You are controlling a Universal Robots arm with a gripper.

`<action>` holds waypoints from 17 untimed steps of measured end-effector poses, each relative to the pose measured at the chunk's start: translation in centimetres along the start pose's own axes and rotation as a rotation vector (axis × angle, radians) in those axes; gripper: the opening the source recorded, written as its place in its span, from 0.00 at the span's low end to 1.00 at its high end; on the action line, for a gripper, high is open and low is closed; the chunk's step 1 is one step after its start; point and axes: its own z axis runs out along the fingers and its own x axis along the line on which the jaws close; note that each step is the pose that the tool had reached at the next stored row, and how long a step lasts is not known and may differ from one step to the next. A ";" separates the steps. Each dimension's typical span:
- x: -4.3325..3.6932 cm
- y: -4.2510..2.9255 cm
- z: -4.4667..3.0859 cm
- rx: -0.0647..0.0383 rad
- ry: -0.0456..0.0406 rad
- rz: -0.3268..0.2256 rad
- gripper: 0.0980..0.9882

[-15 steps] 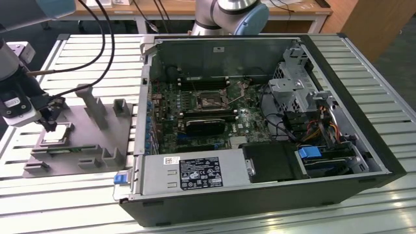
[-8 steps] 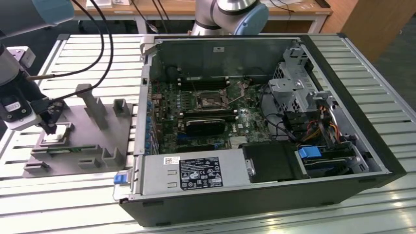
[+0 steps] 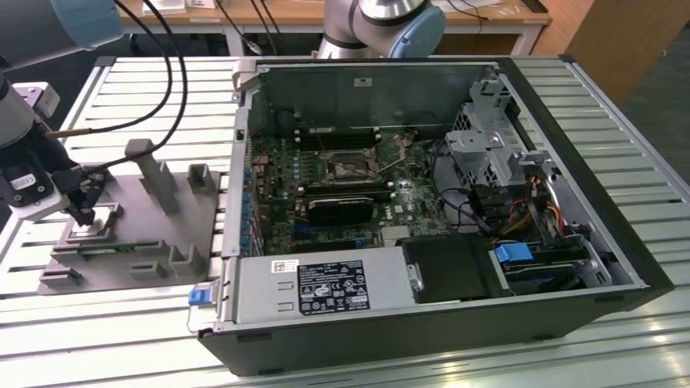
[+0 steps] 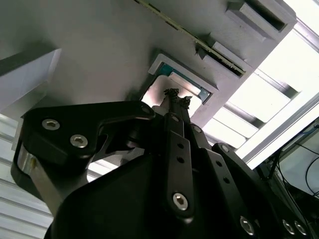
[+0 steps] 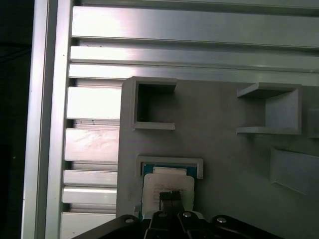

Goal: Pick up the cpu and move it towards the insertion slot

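Your tool (image 3: 82,215) stands over the cpu (image 3: 105,217), which lies flat in its pocket (image 5: 169,162) near the 9 o'clock edge of the grey fixture plate (image 3: 140,234) in the exterior view. In both wrist views the fingers (image 4: 173,134) are drawn nearly together above the chip's middle, clamping nothing; you cannot tell whether they touch it. The pocket's rim hugs the chip closely. The insertion slot (image 3: 351,167) lies toward 3 o'clock, well apart, inside the open computer case (image 3: 239,137). Between them stand the plate's grey posts (image 3: 141,166) and the case's metal wall. Black cables (image 3: 161,81) hang at 12 o'clock over the slatted worktop (image 3: 140,97).
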 end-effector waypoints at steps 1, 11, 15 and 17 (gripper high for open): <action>0.00 0.00 0.00 0.000 0.0000 0.000 0.00; 0.00 0.00 0.03 0.000 -0.0001 0.000 0.22; 0.00 0.00 0.03 0.000 -0.0001 0.000 0.41; 0.00 0.00 0.03 0.000 -0.0001 0.000 0.48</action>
